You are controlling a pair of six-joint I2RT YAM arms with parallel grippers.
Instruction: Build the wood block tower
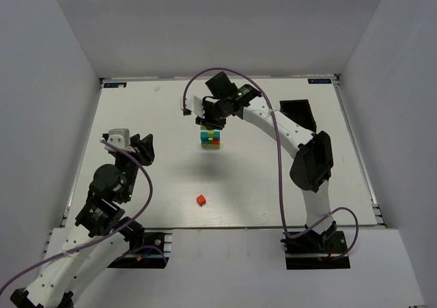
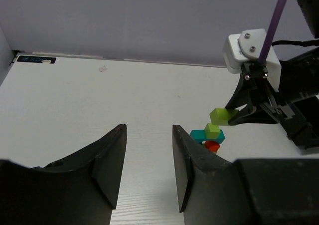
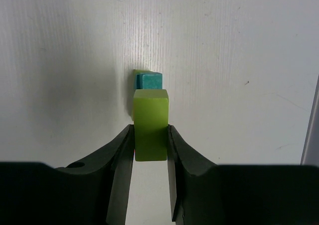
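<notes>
The wood block tower stands at the table's middle back, with a teal bar, lime-green, red and yellow pieces. My right gripper hangs just above it, shut on a lime-green block. Below that block the teal bar shows in the right wrist view. In the left wrist view the held block hovers over the tower's lime-green cube, teal bar and red piece. A loose red cube lies nearer the front. My left gripper is open and empty, at the left.
A black box sits at the back right, beside the right arm. White walls close in the table on the left, back and right. The purple cable loops over the right arm.
</notes>
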